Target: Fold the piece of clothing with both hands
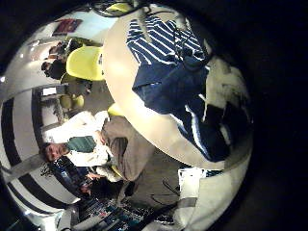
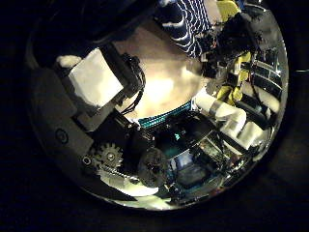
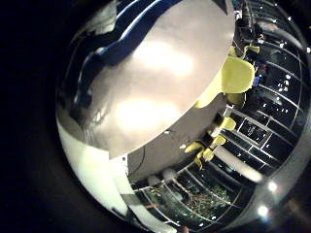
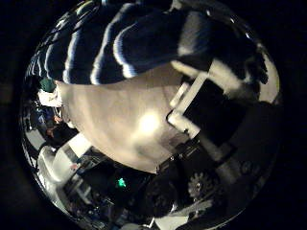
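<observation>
Right robot hand (image 4: 206, 91): fingers reach out toward the edge of the striped garment (image 4: 125, 38). Can't tell if they are spread, curled or pinching cloth, since the tips run into the fabric edge. Left robot hand (image 2: 97, 77): only a blocky finger part shows over bare table (image 4: 125, 120), so its state is also unclear.

The garment lies on the round table, bunched rather than flat. It fills much of the right thumb side view, so it is close to that palm. In the left little finger side view it sits further off, spread across the tabletop with folds and a rumpled dark part.

Risks, as I judge them:
- A one-sided grab: if only one hand catches cloth, the fold comes out skewed or the garment drags across the table.
- Fingers may take just the top layer of the bunched part, so the layers separate and the fold collapses.
- The garment seems to lie near the table rim on one side, so a pull that way could slide it off.
- The two hands work close over the same cloth, so fingers may collide or snag in the wrinkles.
</observation>
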`<state>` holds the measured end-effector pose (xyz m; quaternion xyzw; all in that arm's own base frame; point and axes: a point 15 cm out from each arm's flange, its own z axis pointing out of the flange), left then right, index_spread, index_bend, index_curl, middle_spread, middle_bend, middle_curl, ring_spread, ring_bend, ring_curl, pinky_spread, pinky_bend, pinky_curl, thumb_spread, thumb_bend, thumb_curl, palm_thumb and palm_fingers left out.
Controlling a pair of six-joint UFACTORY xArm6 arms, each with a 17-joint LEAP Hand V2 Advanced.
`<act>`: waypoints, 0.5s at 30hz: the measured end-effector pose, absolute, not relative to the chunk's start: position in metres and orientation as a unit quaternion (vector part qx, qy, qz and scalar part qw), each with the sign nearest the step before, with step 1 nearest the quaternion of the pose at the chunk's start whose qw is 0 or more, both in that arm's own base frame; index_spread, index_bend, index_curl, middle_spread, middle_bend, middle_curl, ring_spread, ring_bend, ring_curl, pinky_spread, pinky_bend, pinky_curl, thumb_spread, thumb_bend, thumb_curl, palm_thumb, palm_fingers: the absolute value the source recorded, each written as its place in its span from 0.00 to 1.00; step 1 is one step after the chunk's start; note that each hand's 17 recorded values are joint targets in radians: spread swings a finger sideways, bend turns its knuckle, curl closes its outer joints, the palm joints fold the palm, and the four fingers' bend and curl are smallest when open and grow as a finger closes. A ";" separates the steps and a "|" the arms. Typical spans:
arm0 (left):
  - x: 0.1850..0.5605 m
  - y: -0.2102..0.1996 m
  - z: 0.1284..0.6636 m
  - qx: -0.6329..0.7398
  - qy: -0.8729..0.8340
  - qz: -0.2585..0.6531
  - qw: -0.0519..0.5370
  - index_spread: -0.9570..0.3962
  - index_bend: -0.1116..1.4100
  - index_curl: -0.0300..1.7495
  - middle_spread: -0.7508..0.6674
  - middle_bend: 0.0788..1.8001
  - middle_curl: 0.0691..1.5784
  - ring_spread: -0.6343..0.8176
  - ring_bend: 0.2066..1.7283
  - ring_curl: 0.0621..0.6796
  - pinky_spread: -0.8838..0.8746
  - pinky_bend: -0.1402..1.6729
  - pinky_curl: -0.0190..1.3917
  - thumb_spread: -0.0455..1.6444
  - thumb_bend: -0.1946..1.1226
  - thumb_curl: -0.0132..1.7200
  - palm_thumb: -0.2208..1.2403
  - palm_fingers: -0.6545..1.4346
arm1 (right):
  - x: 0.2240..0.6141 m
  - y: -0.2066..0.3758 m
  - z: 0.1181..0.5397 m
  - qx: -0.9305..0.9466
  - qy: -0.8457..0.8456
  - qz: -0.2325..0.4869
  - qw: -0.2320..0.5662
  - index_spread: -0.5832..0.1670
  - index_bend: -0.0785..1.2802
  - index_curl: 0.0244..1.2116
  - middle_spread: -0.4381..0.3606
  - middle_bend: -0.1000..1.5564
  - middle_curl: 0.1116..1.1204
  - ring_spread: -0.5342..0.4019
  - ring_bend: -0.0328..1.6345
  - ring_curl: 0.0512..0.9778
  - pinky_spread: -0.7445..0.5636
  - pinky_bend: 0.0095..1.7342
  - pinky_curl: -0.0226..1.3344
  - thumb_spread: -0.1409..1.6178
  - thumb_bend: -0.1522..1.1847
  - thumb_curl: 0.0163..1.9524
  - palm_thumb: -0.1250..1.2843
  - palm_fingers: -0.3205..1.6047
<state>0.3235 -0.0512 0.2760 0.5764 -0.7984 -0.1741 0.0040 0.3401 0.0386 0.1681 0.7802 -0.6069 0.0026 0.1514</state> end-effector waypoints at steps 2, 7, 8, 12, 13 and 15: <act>0.320 -0.048 0.278 0.575 -0.799 -0.175 0.006 0.30 0.18 0.89 0.03 0.41 0.76 0.12 0.79 0.74 0.17 0.79 0.50 0.70 0.14 0.38 0.73 0.76 | 0.345 0.032 0.181 0.778 -0.614 0.010 0.136 0.20 0.74 0.66 0.19 0.69 0.82 0.25 0.77 0.69 0.34 0.70 0.51 0.77 0.15 0.24 0.77 0.72; 0.310 -0.036 0.289 0.568 -0.804 -0.174 0.018 0.31 0.18 0.89 0.03 0.40 0.77 0.12 0.79 0.74 0.17 0.79 0.50 0.70 0.14 0.38 0.73 0.76 | 0.350 0.023 0.219 0.775 -0.623 0.035 0.099 0.22 0.78 0.73 0.21 0.74 0.86 0.26 0.80 0.75 0.36 0.73 0.57 0.80 0.15 0.25 0.78 0.69; 0.307 -0.035 0.292 0.567 -0.805 -0.173 0.024 0.31 0.18 0.89 0.03 0.40 0.77 0.12 0.79 0.74 0.17 0.79 0.50 0.70 0.14 0.38 0.73 0.76 | 0.349 0.022 0.228 0.774 -0.625 0.041 0.092 0.23 0.79 0.74 0.21 0.74 0.87 0.26 0.81 0.76 0.37 0.73 0.58 0.81 0.15 0.25 0.79 0.68; 0.300 -0.030 0.302 0.564 -0.807 -0.173 0.034 0.33 0.18 0.90 0.02 0.40 0.77 0.12 0.79 0.74 0.17 0.79 0.50 0.70 0.14 0.38 0.73 0.76 | 0.347 0.019 0.265 0.771 -0.629 0.050 0.081 0.25 0.81 0.78 0.23 0.76 0.89 0.27 0.83 0.79 0.38 0.75 0.62 0.82 0.14 0.26 0.79 0.66; 0.299 -0.027 0.305 0.565 -0.806 -0.174 0.036 0.33 0.18 0.90 0.02 0.40 0.77 0.12 0.79 0.74 0.17 0.79 0.50 0.70 0.14 0.38 0.73 0.76 | 0.346 0.019 0.273 0.771 -0.629 0.049 0.080 0.25 0.81 0.79 0.23 0.77 0.89 0.27 0.83 0.80 0.38 0.75 0.64 0.83 0.14 0.26 0.79 0.66; 0.298 -0.023 0.314 0.565 -0.806 -0.173 0.039 0.33 0.18 0.90 0.02 0.40 0.77 0.12 0.79 0.74 0.17 0.79 0.50 0.70 0.14 0.38 0.73 0.76 | 0.345 0.020 0.290 0.772 -0.629 0.046 0.072 0.26 0.81 0.80 0.24 0.78 0.89 0.28 0.83 0.81 0.39 0.75 0.65 0.83 0.14 0.26 0.80 0.65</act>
